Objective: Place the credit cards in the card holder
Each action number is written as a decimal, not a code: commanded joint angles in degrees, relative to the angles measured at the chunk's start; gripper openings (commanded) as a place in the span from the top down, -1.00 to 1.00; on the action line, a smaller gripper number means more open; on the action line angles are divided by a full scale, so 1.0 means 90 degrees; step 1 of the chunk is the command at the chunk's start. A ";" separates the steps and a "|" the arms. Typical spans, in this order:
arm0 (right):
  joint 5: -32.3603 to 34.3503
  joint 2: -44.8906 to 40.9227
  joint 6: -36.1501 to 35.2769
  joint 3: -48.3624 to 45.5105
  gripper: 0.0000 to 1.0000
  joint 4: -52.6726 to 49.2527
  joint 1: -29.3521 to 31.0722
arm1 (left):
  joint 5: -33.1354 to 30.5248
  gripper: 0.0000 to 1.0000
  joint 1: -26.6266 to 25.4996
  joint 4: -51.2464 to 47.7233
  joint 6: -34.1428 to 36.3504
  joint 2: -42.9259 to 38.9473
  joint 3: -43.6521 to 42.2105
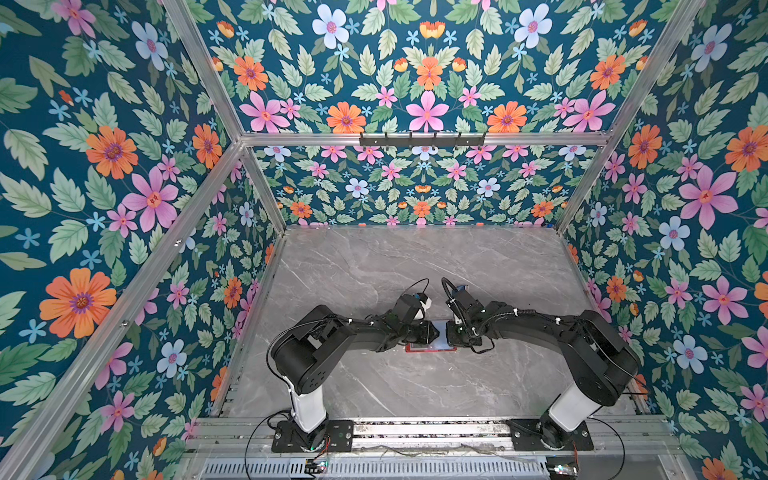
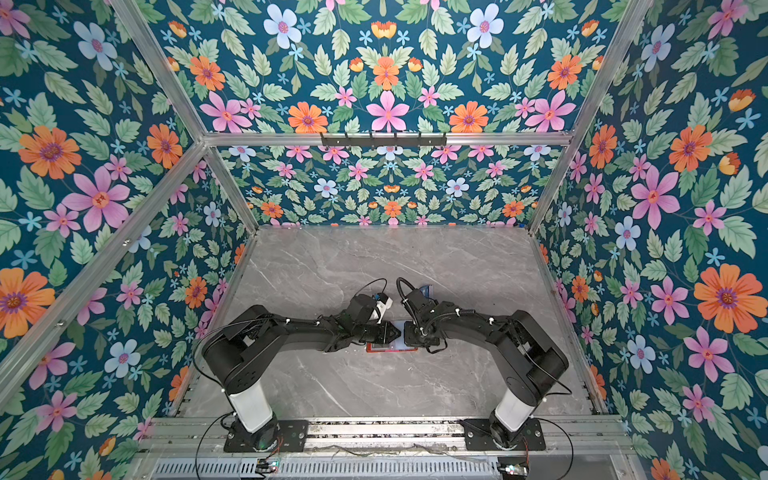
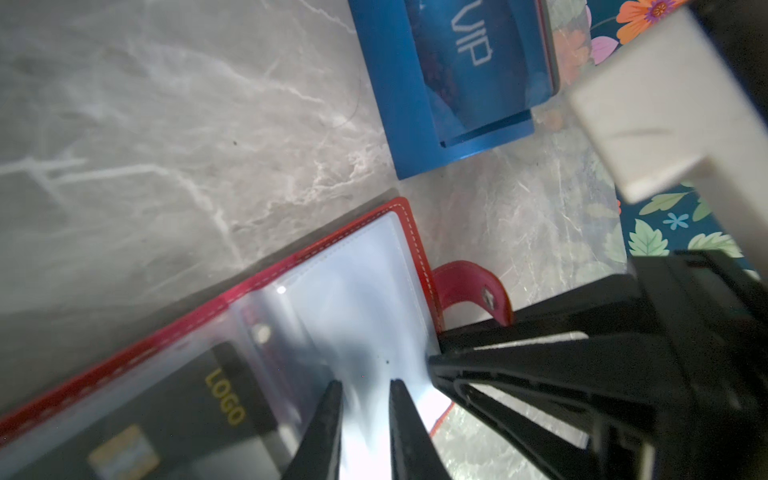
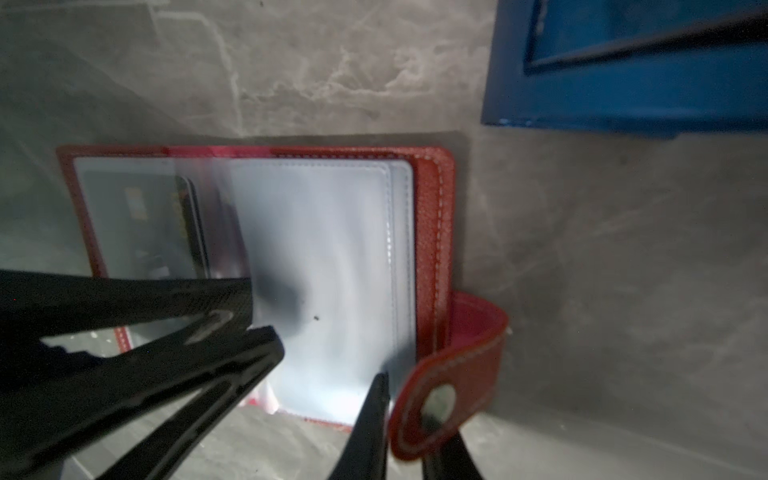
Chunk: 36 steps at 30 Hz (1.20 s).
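The card holder (image 1: 430, 348) is seen open on the desk (image 1: 415, 257), lower centre in both top views. Its snap strap (image 4: 457, 374) is beside the right claw (image 4: 409, 411). The left claw (image 3: 366, 384) is narrowly parted over a clear sleeve (image 3: 374, 299); its grip cannot be told. A black card (image 3: 199, 407) is sleeved.

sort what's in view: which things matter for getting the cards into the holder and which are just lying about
for the job: red card holder, open; black logo card in its sleeve; vip card
just there: blue stand holding it; marble table
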 commanded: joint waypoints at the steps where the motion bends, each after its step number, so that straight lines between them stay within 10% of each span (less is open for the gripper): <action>1: -0.0072 0.0116 0.0067 -0.0060 0.65 0.0102 0.0015 | 0.0166 0.58 0.0000 0.0092 -0.0047 0.0018 0.0008; 8: 0.0229 -0.0399 0.0175 -0.0194 0.59 0.0144 0.0019 | 0.0106 1.00 0.0003 0.0093 -0.0076 -0.0077 -0.0055; 36: 0.0059 -0.0280 -0.0001 0.0125 0.63 0.0102 0.0034 | -0.0058 1.00 0.0003 0.0063 -0.0042 -0.0402 -0.0193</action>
